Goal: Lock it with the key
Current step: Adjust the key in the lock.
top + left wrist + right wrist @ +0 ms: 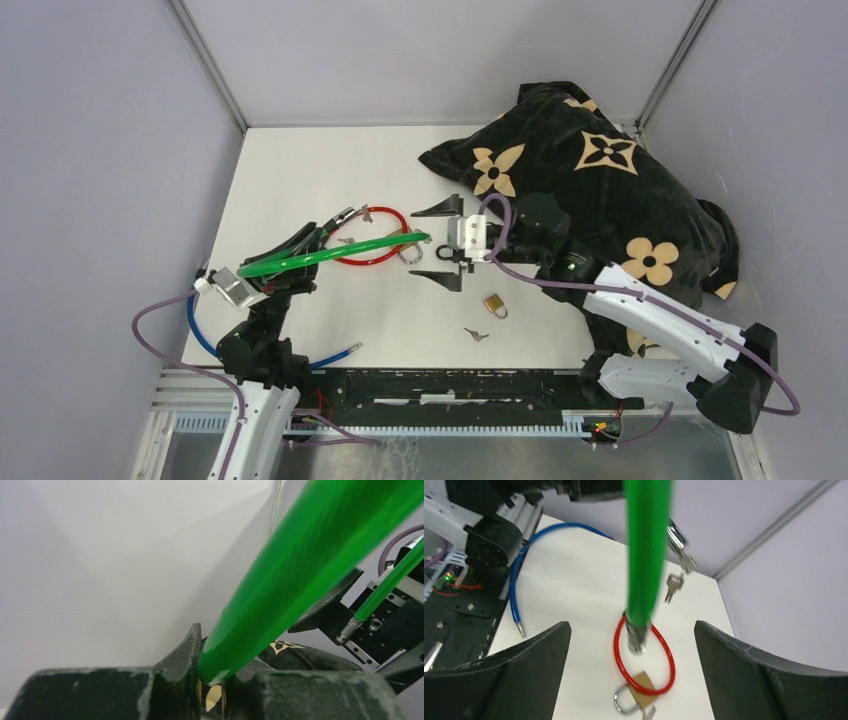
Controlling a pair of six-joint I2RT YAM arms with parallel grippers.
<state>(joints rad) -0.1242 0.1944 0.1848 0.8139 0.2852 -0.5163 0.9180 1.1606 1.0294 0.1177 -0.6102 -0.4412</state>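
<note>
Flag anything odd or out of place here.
The black flowered cloth heaped in the far right corner looks unrelated to the task. The green cable, pinched in the left gripper, slants up off the table, its metal end hanging free over the red cable loop, in no lock.

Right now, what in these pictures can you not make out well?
Right wrist view: the padlock at the red cable is blurred, and the bottom edge cuts the key by it; whether that key sits in it is unclear.
Left wrist view: the green cable, held in the left gripper, crosses the frame and hides what lies behind.
Top view: the loose key is too small for detail.
</note>
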